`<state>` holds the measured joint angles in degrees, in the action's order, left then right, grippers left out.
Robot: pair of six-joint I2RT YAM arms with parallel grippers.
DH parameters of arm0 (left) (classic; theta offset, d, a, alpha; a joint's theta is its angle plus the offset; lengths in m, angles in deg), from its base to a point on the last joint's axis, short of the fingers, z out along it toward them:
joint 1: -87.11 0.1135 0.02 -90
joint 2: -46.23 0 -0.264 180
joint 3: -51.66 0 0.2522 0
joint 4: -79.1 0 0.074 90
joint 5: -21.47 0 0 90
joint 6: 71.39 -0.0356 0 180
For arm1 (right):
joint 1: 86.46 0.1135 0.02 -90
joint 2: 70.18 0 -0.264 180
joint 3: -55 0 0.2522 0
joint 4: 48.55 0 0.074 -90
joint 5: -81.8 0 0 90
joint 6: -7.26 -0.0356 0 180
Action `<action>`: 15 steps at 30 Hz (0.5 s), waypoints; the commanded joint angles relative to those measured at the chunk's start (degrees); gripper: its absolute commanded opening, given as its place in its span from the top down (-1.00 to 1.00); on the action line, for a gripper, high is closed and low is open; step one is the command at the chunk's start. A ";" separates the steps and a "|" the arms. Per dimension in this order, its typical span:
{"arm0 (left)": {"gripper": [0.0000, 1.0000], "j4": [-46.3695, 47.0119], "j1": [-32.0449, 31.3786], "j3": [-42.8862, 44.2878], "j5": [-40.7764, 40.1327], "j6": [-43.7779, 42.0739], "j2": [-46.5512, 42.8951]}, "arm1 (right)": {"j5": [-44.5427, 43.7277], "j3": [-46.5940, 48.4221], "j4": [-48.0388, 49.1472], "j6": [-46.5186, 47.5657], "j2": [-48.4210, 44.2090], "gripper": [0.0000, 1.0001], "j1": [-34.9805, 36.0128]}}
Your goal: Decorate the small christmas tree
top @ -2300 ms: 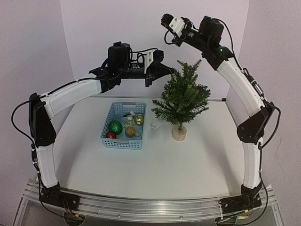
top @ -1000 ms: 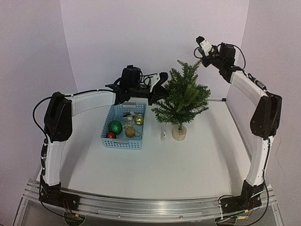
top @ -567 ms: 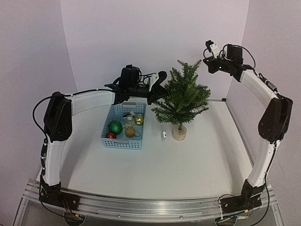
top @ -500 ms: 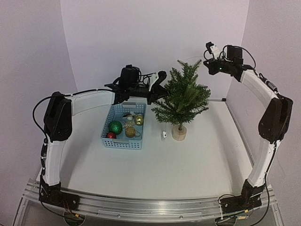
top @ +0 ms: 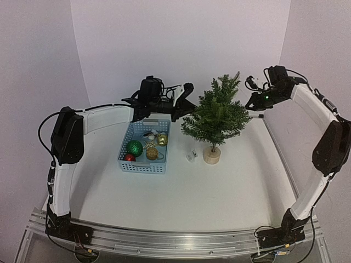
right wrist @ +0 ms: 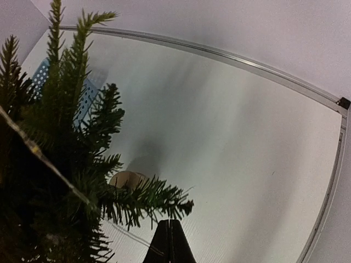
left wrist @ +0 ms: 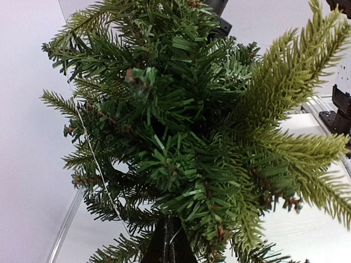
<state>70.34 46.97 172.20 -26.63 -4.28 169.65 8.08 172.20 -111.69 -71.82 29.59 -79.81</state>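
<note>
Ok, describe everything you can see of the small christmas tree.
The small christmas tree is a miniature artificial fir: dark green needle branches, some tips lighter, a thin trunk, a round pale wooden base. It stands on the white table, right of the blue basket, its top leaning slightly right. A thin pale wire crosses its branches. The left gripper and the right gripper, both shut, sit close on either side; contact cannot be told.

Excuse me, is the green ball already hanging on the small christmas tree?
No, the green ball lies in the blue basket, beside the small christmas tree.
</note>
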 commanded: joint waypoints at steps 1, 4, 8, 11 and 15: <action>1.00 0.03 0.15 0.61 0.91 0.32 -2.30 | 1.92 -0.33 -5.90 -3.95 -3.99 1.00 -0.35; 1.00 -0.11 0.14 1.76 0.29 0.72 -2.08 | 4.85 1.58 -5.78 -7.14 -2.64 1.00 -0.34; 0.73 -1.49 0.24 4.08 0.03 0.85 -2.44 | 5.71 1.92 -6.47 -11.50 -1.25 1.00 -0.32; 0.42 -3.58 0.30 6.16 1.06 0.92 -3.21 | 7.43 2.32 -8.65 -15.87 -1.42 1.00 -0.32; 0.17 -7.41 0.28 9.82 3.58 1.43 -3.52 | 7.35 8.32 -15.28 -19.38 0.20 1.00 -0.32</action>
<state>66.43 46.99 176.26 -25.98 -3.55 169.65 13.22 173.51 -119.94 -85.34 28.56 -80.02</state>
